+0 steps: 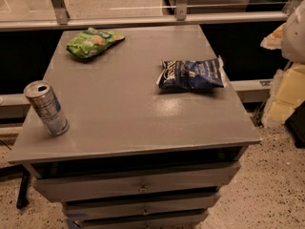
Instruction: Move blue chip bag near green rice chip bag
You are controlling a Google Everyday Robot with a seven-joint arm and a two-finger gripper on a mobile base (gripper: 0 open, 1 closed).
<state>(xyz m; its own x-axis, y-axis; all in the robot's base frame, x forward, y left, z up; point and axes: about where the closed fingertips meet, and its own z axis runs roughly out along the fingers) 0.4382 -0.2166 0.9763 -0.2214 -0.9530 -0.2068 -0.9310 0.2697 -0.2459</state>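
Three things sit on the grey cabinet top (128, 118): a can (46, 109) front left, the blue chip bag (191, 74) mid-right, the green rice chip bag (93, 42) back left, the bags well apart. The gripper (286, 87) hangs past the right edge, touching neither bag; it stands wide open.

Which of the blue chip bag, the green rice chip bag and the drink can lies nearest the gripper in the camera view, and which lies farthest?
The gripper is at the right edge, beside the table.
1. blue chip bag, on the table's right side.
2. green rice chip bag, back left.
3. drink can, front left, only slightly farther than the green bag.
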